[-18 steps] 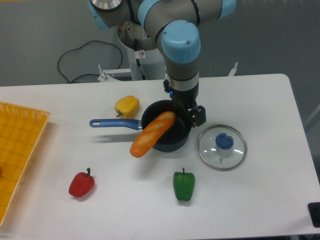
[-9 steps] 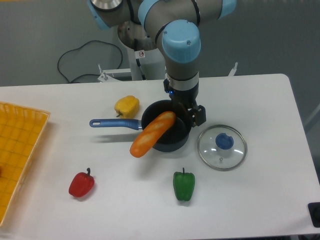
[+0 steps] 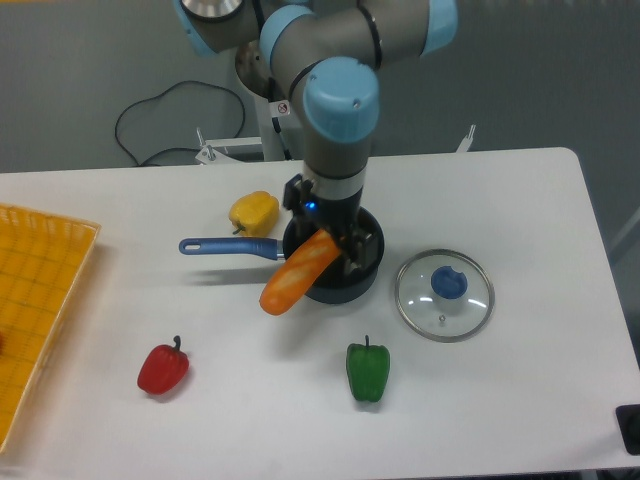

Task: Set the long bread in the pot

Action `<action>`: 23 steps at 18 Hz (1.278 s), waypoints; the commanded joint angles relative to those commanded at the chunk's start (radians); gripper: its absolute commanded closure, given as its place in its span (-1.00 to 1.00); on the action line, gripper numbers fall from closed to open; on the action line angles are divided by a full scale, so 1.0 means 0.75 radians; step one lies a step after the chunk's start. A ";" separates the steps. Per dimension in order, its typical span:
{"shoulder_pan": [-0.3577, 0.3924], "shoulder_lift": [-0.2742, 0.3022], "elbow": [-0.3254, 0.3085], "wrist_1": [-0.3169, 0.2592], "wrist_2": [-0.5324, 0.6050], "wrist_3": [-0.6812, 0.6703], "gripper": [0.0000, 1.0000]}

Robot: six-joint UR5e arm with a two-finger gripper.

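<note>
Orange-gold and slanting, the long bread (image 3: pixel 298 275) lies with its upper end over the mouth of the pot (image 3: pixel 345 281) and its lower end hanging past the near-left rim above the white table (image 3: pixel 520 380). The gripper (image 3: pixel 338 243) hangs directly over the pot at the loaf's upper end; its jaws do not grip the loaf, but whether they stand apart cannot be told, as the wrist hides them. The placing step looks under way but unfinished, since the loaf is longer than the pot is wide. The next move probably calls for tipping the loaf steeper so that one end drops inside, without nudging the pot's blue handle (image 3: pixel 228 247). The glass lid (image 3: pixel 444 294) lies just right of the pot.
</note>
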 joint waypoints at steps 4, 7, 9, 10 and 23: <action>-0.008 -0.014 0.000 -0.002 -0.018 -0.010 -1.00; -0.024 -0.045 0.000 -0.002 -0.025 -0.022 -1.00; -0.033 -0.063 0.000 0.000 -0.025 -0.027 -1.00; -0.033 -0.074 0.002 0.000 -0.025 -0.027 -1.00; -0.051 -0.115 0.022 0.000 -0.027 -0.027 -1.00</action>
